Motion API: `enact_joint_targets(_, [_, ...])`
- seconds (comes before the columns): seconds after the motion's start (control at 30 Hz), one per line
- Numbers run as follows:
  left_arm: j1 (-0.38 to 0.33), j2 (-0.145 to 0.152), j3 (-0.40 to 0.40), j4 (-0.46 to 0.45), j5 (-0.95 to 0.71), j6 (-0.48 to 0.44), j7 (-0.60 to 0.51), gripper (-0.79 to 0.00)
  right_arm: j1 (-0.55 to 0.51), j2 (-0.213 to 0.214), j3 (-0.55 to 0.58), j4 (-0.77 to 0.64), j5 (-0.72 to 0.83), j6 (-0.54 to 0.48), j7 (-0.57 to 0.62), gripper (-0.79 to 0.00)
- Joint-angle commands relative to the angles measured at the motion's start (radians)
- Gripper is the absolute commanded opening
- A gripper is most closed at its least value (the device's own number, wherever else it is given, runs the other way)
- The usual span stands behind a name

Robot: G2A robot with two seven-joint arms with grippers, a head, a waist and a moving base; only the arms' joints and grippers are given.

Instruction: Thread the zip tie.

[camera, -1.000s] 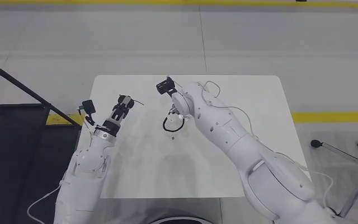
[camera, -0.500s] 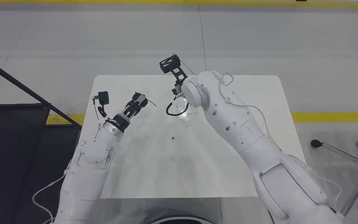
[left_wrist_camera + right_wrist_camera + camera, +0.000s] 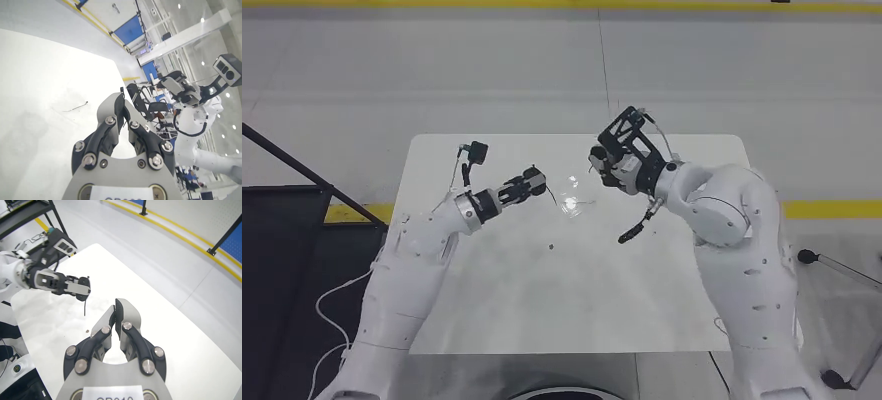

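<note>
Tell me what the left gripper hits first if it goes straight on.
Probably the right gripper: the left gripper, holding the zip tie, points at its tips across a free gap, though depth is unclear.

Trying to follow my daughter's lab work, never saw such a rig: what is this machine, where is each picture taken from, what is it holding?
It is a white robot with two arms at a white table. The top view looks down from a camera above the arms. The other two pictures come from cameras on the wrists, each looking along that arm's own two-fingered hand. The left hand is shut on a thin black zip tie, which hangs from it above the table. The right hand, facing it, is shut too; whether it pinches anything I cannot tell. A small speck lies on the table.
</note>
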Motion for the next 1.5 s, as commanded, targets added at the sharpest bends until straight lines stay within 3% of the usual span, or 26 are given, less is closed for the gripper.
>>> enact_joint_targets(0.0, [-0.041,-0.002,0.028,0.029,-0.022,-0.012,-0.061,-0.785,-0.045,0.011,0.050,-0.044,0.049,-0.055,-0.013,-0.785])
enact_joint_targets(0.2, [-0.140,-0.009,0.111,0.095,-0.062,-0.042,-0.200,-0.785,-0.140,0.039,0.153,-0.123,0.143,-0.134,-0.013,-0.785])
enact_joint_targets(0.8, [-0.143,-0.009,0.116,0.092,-0.057,-0.044,-0.205,-0.785,-0.152,0.047,0.169,-0.147,0.153,-0.128,0.017,-0.785])
enact_joint_targets(1.0, [-0.203,-0.006,0.151,0.133,-0.079,-0.098,-0.315,-0.785,-0.163,0.052,0.157,-0.162,0.103,-0.104,-0.048,-0.785])
enact_joint_targets(1.13, [-0.268,-0.008,0.187,0.202,-0.145,-0.175,-0.434,-0.785,-0.168,0.061,0.176,-0.181,0.136,-0.131,-0.087,-0.785])
enact_joint_targets(1.47, [-0.370,0.022,0.361,0.215,-0.269,-0.190,-0.419,-0.785,-0.186,0.096,0.195,-0.202,0.330,-0.300,-0.071,-0.785])
